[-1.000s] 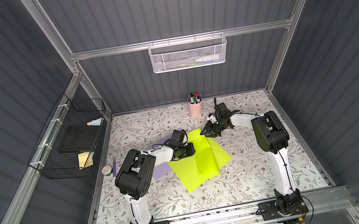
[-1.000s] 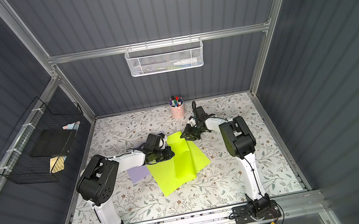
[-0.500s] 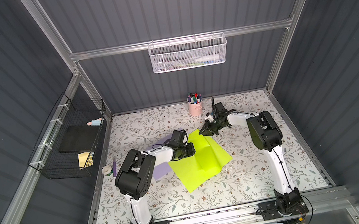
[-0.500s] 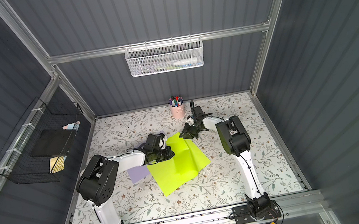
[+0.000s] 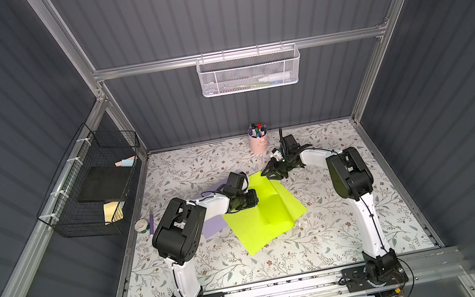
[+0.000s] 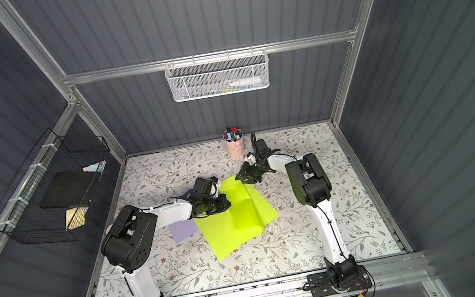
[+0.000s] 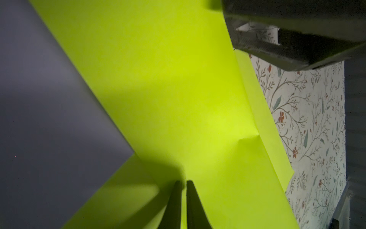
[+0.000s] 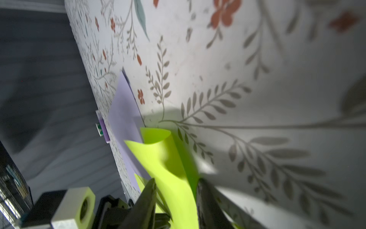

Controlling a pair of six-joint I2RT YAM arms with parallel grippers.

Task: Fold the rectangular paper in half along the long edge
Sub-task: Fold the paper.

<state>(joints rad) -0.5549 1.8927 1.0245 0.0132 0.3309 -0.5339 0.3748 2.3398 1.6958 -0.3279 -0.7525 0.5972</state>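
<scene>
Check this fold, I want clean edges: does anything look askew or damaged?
Yes. The green paper has misaligned layers: a widening strip of the lower layer shows beyond the top flap's edge, which has a dent. One corner curls between the open jaws of the right gripper.

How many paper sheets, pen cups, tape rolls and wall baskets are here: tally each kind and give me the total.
Paper sheets: 2 (lime sheet, purple sheet)
Pen cups: 1 (pink cup)
Tape rolls: 1 (tape roll)
Wall baskets: 2 (white mesh basket, black wire basket)
Total: 6
</scene>
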